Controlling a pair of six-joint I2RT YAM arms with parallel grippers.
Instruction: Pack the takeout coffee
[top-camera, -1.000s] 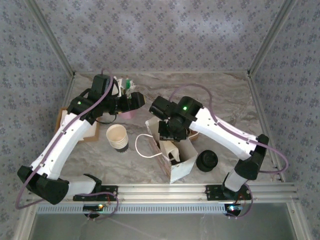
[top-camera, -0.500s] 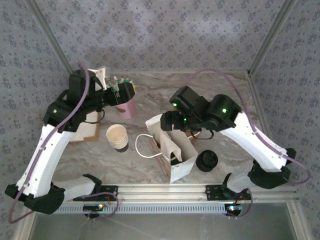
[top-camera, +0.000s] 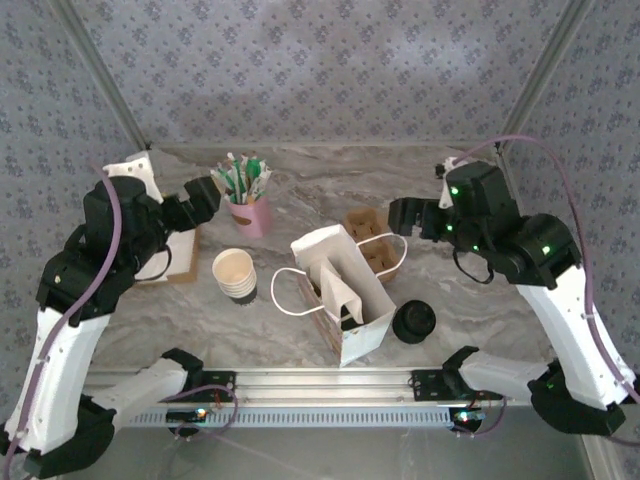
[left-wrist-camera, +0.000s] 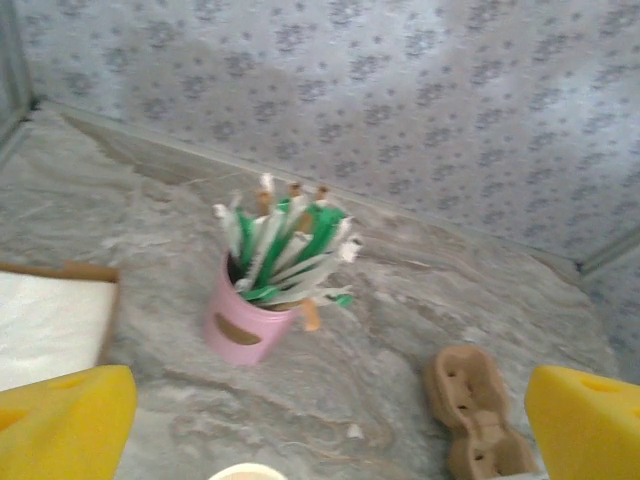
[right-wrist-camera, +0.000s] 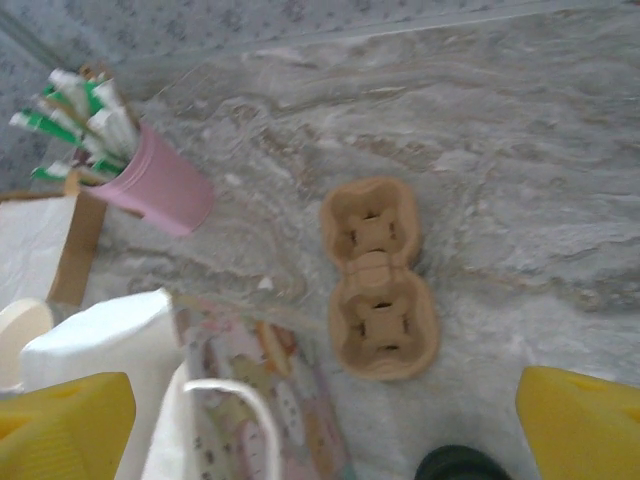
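Observation:
The takeout coffee is hidden. A white paper bag (top-camera: 345, 295) with a loop handle stands open at the table's middle, and a dark shape I cannot identify sits deep in its mouth. A round black lid (top-camera: 413, 322) lies just right of the bag. My right gripper (top-camera: 398, 216) hangs open and empty above the table, right of the bag. In the right wrist view the bag (right-wrist-camera: 235, 400) sits at the lower left. My left gripper (top-camera: 207, 198) is open and empty, just left of the pink cup. The left gripper (left-wrist-camera: 325, 425) has both yellow fingertips (left-wrist-camera: 65, 420) wide apart.
A pink cup of green-and-white sticks (top-camera: 248, 205) stands at the back left. A stack of nested paper cups (top-camera: 236, 273) stands left of the bag. A brown pulp cup carrier (top-camera: 377, 248) lies behind the bag. A cardboard tray of white napkins (top-camera: 172, 258) lies at the left.
My right gripper rose out of the bag, opened, and drew back to the right. My left arm pulled back to the left, away from the pink cup.

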